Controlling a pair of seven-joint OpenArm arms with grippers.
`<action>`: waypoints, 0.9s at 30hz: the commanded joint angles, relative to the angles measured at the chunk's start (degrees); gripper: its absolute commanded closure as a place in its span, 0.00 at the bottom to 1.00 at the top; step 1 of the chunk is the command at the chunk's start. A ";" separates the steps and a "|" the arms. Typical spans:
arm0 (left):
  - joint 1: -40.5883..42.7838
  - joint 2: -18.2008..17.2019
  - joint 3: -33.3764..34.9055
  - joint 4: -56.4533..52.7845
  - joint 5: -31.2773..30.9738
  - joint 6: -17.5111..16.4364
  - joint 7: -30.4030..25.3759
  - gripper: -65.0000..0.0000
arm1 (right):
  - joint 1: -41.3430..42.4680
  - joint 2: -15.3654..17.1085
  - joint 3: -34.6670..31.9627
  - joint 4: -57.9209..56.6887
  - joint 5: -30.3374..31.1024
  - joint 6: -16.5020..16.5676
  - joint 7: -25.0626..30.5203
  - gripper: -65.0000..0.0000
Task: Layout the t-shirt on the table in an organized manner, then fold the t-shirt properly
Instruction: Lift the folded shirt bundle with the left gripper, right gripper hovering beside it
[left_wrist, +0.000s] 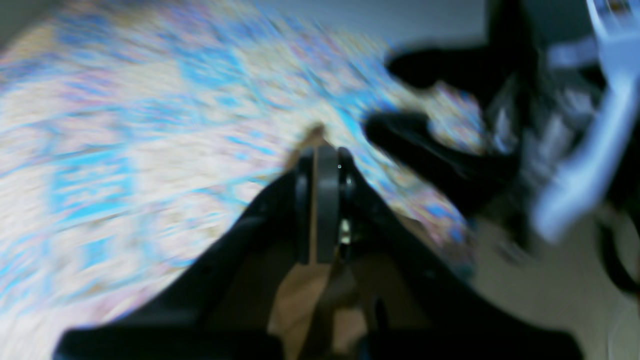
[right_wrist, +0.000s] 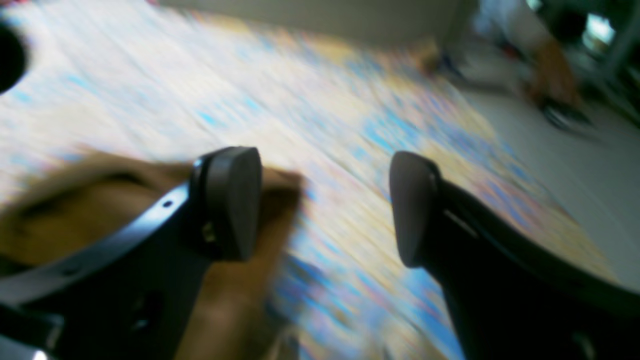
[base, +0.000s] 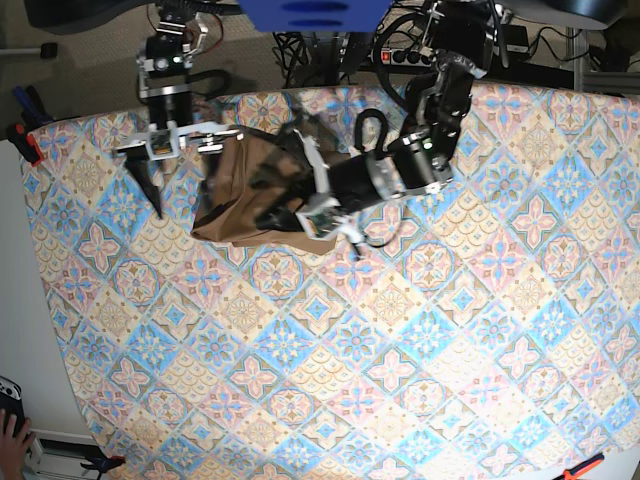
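Toward the far left of the table (base: 480, 330), covered in pastel blue, pink and cream tiles, lies the t-shirt (base: 235, 190), a crumpled tan-brown heap not yet spread flat. Base view: the left arm reaches in from the far right and is held high over the garment, its left gripper (base: 285, 215) above the heap's near right part. Left wrist view, blurred: the left gripper (left_wrist: 322, 150) has its jaws pressed together, with nothing held between the pads; the tan fabric seen past them lies on the table. Base view: the right arm stands at the far left, its right gripper (base: 182, 165) pointing down beside the heap's left edge, one dark finger (base: 152, 190) over bare table. Right wrist view, also blurred: the right gripper (right_wrist: 325, 205) has its two pads spread wide with patterned table showing between them; the t-shirt (right_wrist: 70, 210) lies behind and below the left-hand pad, and nothing is held. A hand (base: 12, 440) shows at the near left corner, off the table.
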 joint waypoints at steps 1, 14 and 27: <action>0.17 -0.15 -2.40 1.00 -0.60 0.25 -0.85 1.00 | -1.37 -0.08 -2.00 1.39 0.61 -0.16 2.24 0.40; 5.80 -6.13 -9.43 -0.41 -0.60 0.78 -1.03 1.00 | -1.90 0.01 -18.35 -3.63 0.69 -0.16 -5.41 0.40; 6.15 -6.21 -9.43 -0.41 -0.60 0.78 -0.94 1.00 | 3.11 0.10 -9.74 -8.37 0.69 -0.16 -5.32 0.40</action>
